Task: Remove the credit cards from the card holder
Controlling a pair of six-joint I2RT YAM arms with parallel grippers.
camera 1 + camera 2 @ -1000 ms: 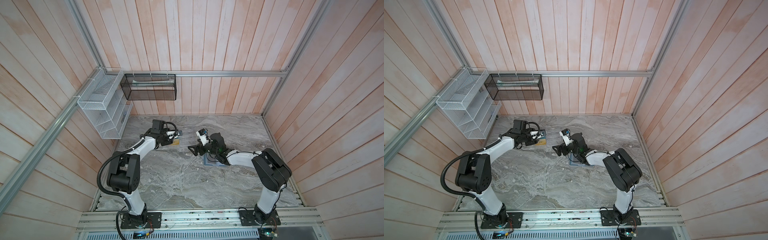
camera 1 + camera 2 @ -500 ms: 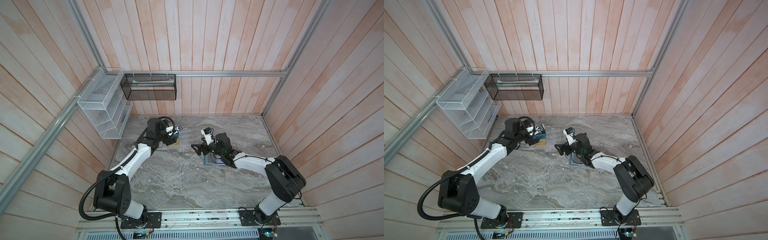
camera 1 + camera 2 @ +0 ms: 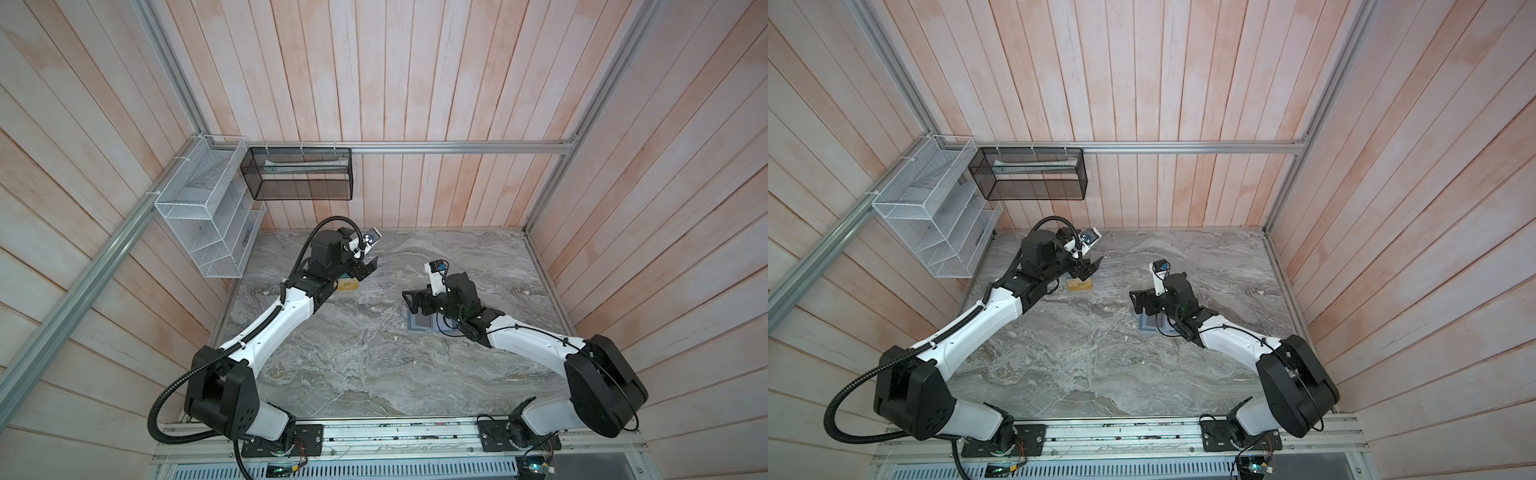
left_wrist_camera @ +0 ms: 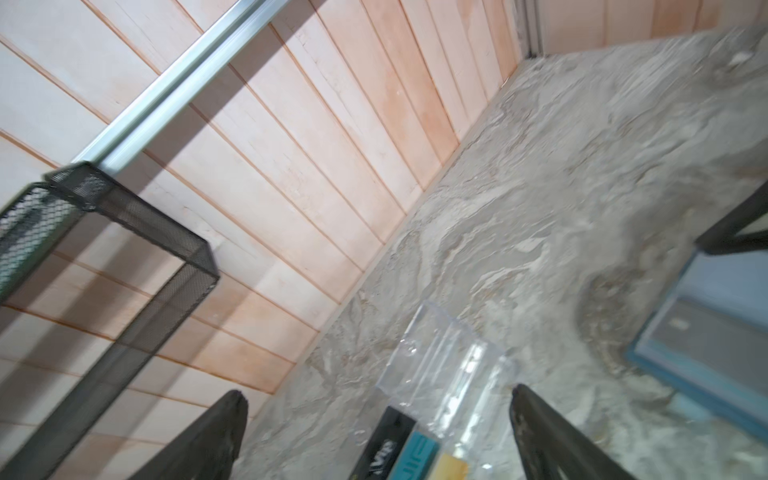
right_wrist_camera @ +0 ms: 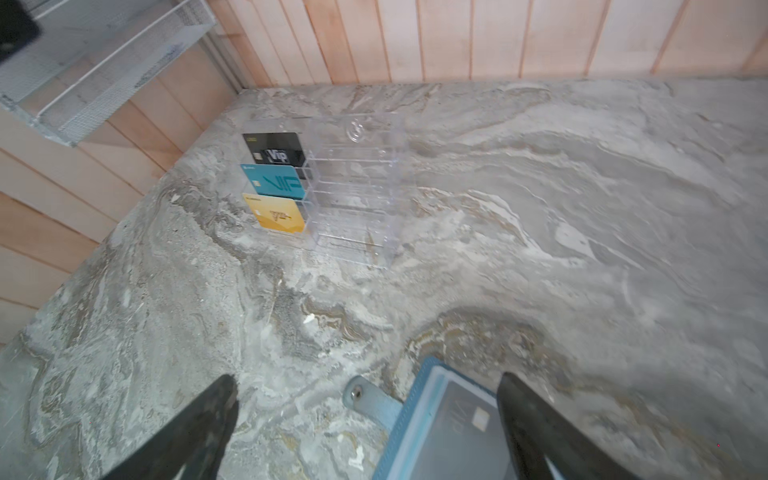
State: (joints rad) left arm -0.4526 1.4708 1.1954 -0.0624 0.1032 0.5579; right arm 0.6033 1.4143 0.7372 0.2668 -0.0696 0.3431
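Note:
The card holder [image 5: 432, 415] lies open on the marble, slate-blue, with its snap tab [image 5: 368, 399] out flat. A dark card [image 5: 465, 432] sits in its clear pocket. My right gripper [image 5: 365, 379] hovers open just above the holder's tab end. In both top views the holder [image 3: 419, 323] [image 3: 1147, 323] shows partly under that gripper [image 3: 411, 300]. A teal card [image 5: 276, 181] and a gold card [image 5: 276, 212] stand in the clear rack. My left gripper [image 4: 377, 392] [image 3: 366, 266] is open and empty above that rack.
The clear acrylic rack [image 5: 353, 187] also holds a black "Vip" card [image 5: 274, 149]. A black mesh basket [image 3: 297, 172] hangs on the back wall and a white wire shelf [image 3: 208, 216] on the left wall. The wooden walls close in the marble table [image 3: 374, 374].
The left jaws have opened wider and the left gripper has risen and drawn back from the rack. The right gripper has shifted a little to the right over the holder.

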